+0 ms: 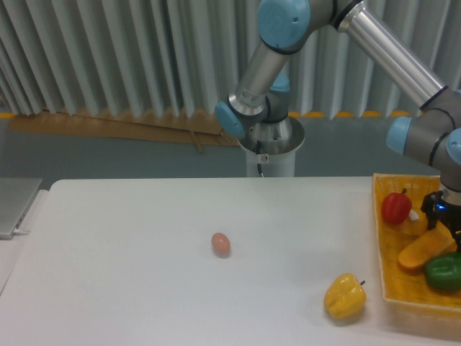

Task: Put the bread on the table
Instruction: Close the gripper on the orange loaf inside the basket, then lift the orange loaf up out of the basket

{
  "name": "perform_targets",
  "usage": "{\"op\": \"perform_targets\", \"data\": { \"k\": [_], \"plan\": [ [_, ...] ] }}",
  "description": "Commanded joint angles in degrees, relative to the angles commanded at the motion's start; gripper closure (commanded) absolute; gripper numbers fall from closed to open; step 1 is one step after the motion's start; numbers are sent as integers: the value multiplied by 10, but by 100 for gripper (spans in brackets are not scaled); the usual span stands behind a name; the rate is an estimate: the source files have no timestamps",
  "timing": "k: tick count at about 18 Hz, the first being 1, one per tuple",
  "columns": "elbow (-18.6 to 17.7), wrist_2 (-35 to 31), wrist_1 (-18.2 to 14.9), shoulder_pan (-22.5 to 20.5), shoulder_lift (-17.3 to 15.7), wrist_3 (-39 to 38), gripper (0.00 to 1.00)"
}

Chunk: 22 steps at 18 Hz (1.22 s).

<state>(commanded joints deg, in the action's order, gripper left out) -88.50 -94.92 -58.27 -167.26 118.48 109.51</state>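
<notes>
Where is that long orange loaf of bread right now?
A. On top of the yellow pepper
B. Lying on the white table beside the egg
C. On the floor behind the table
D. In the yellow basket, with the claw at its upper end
D: the bread lies in the yellow basket between the red and green peppers, and the claw is down at its upper end.

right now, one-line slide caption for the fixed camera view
UR5e gripper at the long orange-tan bread in the yellow woven basket, beside red and green peppers.
</notes>
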Motion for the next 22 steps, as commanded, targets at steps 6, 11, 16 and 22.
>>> {"op": "perform_targets", "data": {
  "k": [6, 11, 16, 22],
  "plan": [
    [-2, -1, -1, -4, 4, 4, 0],
    [0, -4, -1, -3, 3, -1, 46],
    [0, -4, -2, -3, 2, -1, 66],
    [4, -4, -4, -4, 2, -3, 66]
  ]
}}
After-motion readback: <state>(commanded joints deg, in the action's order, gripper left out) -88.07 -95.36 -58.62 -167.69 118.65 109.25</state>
